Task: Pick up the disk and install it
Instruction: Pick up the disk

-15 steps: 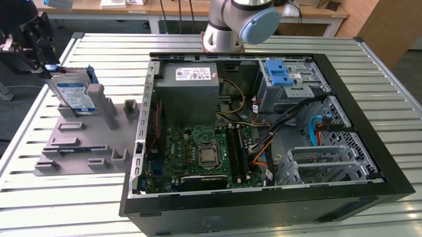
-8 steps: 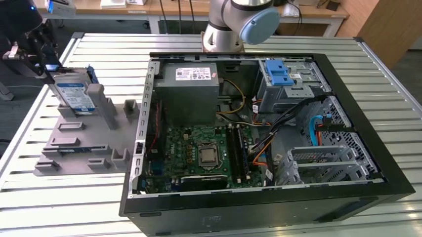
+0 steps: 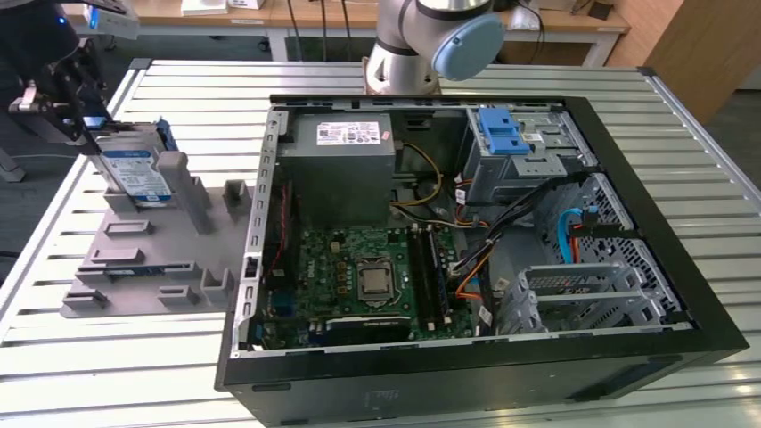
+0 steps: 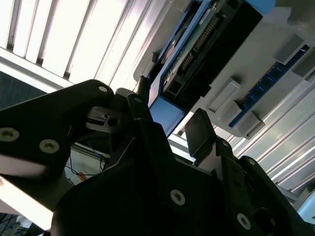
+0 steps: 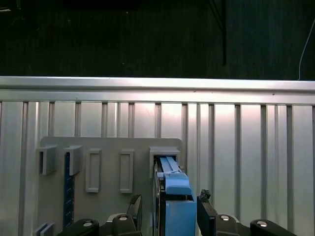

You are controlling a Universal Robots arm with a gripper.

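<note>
The lower end of the disk (image 3: 128, 169) is hidden behind posts of the grey holder (image 3: 155, 241); the arm (image 3: 416, 45) is cut off above.

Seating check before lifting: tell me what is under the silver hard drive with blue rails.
The silver disk stands on edge, slotted into the grey plastic fixture plate, which lies on the slatted metal table. Its lower edge is hidden inside that plate.
</note>
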